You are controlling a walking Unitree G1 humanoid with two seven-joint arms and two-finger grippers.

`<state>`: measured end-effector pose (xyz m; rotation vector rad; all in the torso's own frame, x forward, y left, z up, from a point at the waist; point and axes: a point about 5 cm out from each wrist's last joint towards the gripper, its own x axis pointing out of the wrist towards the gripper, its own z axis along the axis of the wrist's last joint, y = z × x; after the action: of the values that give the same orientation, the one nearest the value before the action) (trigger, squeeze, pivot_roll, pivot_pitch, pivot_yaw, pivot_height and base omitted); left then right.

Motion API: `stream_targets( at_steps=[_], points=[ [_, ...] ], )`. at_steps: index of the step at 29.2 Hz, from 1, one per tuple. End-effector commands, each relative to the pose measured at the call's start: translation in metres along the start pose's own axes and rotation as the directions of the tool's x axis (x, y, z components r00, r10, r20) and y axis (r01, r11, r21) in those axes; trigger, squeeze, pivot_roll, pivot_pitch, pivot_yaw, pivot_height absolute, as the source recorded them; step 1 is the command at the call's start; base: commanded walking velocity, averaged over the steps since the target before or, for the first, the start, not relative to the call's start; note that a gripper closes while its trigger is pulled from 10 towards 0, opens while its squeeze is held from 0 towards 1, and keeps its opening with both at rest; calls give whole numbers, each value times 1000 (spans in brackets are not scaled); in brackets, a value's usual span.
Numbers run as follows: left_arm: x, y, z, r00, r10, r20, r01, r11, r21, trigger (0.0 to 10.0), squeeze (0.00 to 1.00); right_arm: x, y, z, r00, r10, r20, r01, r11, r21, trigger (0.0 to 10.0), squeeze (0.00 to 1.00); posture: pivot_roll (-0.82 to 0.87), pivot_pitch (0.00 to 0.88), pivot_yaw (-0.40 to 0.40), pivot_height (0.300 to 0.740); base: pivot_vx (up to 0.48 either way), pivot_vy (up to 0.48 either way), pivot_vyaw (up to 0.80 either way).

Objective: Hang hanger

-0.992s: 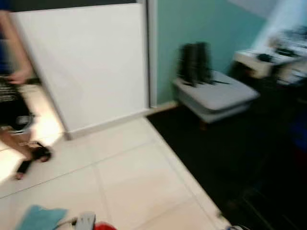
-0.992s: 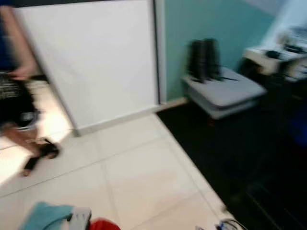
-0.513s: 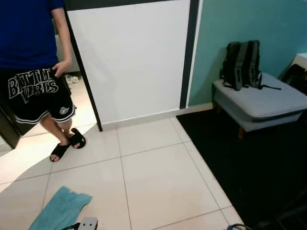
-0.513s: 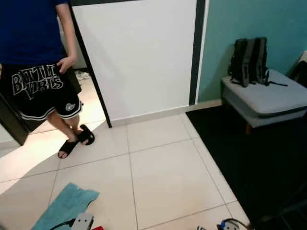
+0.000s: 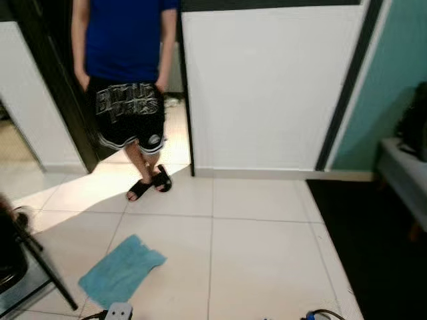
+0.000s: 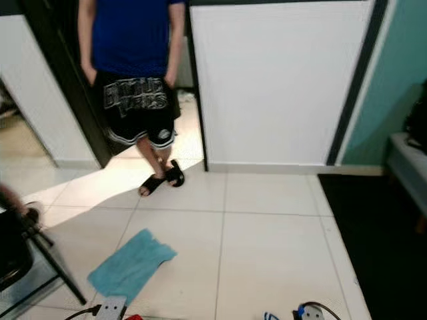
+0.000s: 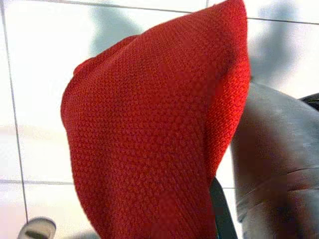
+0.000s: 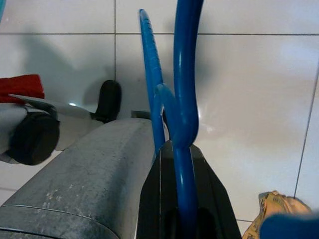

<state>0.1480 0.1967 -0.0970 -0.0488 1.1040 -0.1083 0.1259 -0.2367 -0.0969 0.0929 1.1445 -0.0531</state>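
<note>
While our right gripper [image 8: 182, 209] pinches the blue hanger [image 8: 182, 99] & the left gripper's state is hidden behind red cloth [image 7: 159, 129], we should walk slow, w/ room for the person [image 5: 127, 80].

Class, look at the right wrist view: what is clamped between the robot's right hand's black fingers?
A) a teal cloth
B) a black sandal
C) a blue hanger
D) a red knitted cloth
C: the right hand is shut on the blue hanger, whose stem runs down between the black fingers above the white tiled floor.
</note>
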Motion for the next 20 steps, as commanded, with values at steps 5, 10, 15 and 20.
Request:
stream_targets(
  at_steps=[5,10,15,20],
  points=[
    [-1,5,5,1000,0,12,0,999,39,10000,0,0,1,-3,1000,4,-10,-4,1000,0,10000,0,0,0,29,740,0,0,775],
    [-1,5,4,1000,-7,6,7,999,48,10000,0,0,1,-4,1000,6,-14,-6,1000,-4,10000,0,-4,0,32,740,0,0,775],
    [-1,5,4,1000,-13,3,13,999,52,10000,0,0,1,-4,1000,7,-16,-7,1000,-5,10000,0,-6,0,34,740,0,0,775],
    [-1,5,4,1000,-14,6,13,999,51,10000,0,0,1,-4,1000,8,-18,-9,1000,-8,10000,0,-4,0,33,740,0,0,775]
  ],
)
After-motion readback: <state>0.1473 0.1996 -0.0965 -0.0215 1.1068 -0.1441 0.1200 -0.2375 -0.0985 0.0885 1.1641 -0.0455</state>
